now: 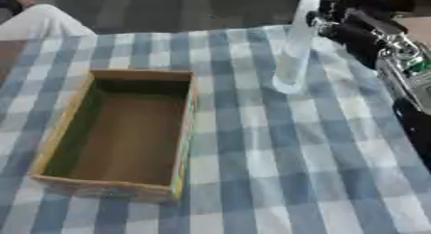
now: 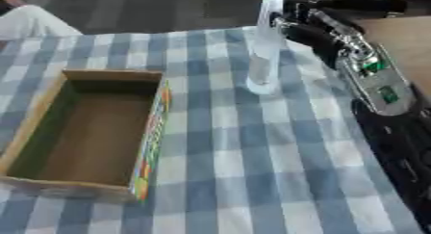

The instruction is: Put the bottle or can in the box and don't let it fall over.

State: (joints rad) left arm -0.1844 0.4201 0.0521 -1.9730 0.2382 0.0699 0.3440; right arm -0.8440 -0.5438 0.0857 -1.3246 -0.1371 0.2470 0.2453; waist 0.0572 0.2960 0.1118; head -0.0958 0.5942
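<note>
Right hand [image 2: 296, 23] grips clear plastic bottle [image 2: 263, 59]; open cardboard box [image 1: 126, 132] apart.

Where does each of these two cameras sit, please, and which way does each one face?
Left eye view: in the robot's head, looking down at the checked table, the empty box and the clear bottle; the right hand and arm show at the upper right.
Right eye view: beside it in the head, facing the same way; more of the right arm shows, down the right edge.
Shared: box, upright bottle and right hand at the bottle; no left hand in either.
</note>
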